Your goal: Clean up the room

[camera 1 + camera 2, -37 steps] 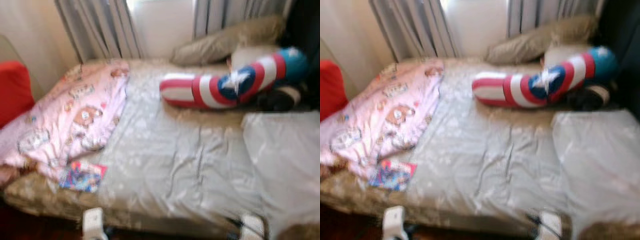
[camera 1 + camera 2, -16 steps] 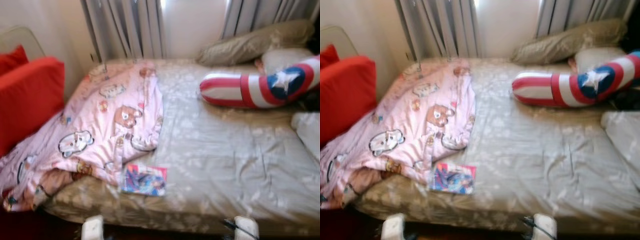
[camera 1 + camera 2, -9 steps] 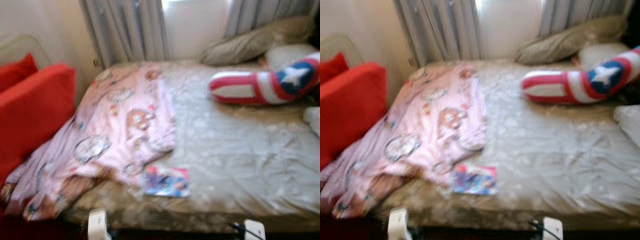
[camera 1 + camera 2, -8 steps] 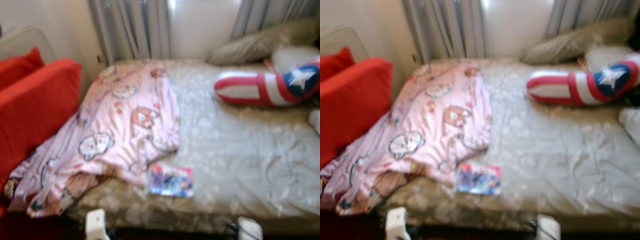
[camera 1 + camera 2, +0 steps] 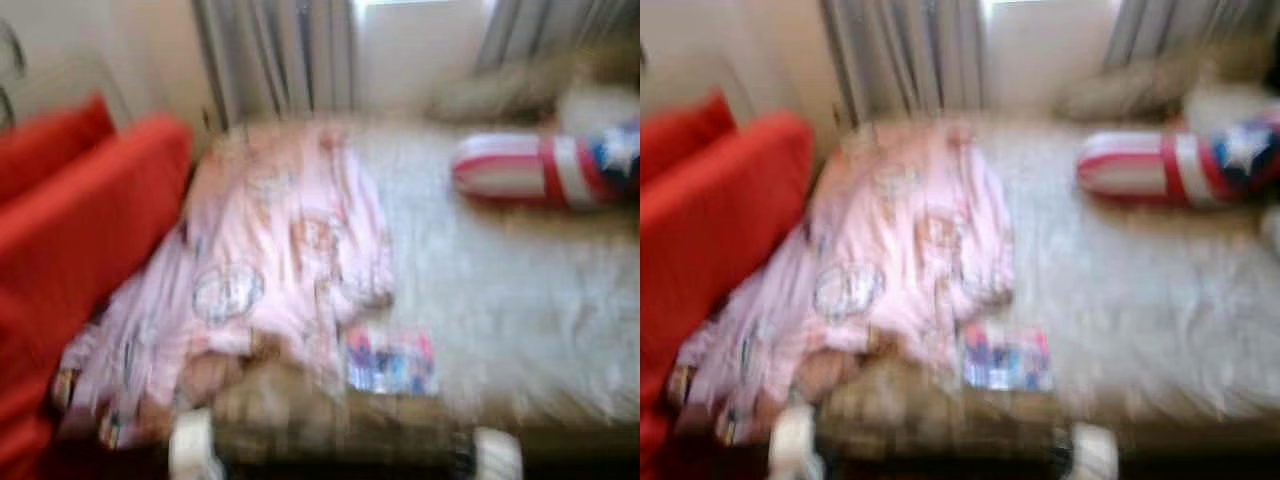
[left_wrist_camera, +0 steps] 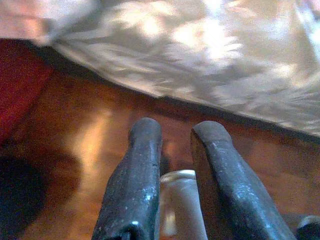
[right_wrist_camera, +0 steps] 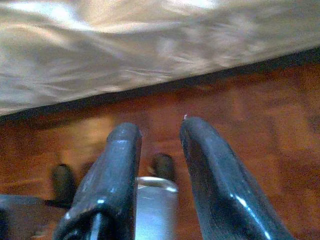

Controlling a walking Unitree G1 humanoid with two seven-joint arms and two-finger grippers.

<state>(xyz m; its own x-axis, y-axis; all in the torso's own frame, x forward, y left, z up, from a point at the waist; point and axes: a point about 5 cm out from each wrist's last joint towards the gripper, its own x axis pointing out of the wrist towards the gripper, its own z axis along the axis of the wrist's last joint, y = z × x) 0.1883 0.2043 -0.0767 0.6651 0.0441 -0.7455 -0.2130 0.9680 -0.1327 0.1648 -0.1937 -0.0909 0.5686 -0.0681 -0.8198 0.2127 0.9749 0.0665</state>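
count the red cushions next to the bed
2. One large red cushion sits against the bed's left side beside the pink blanket; a second red cushion stands behind it. Motion blur could hide more.

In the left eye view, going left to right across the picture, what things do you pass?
Red cushion → pink cartoon blanket → small colourful booklet → red, white and blue striped pillow.
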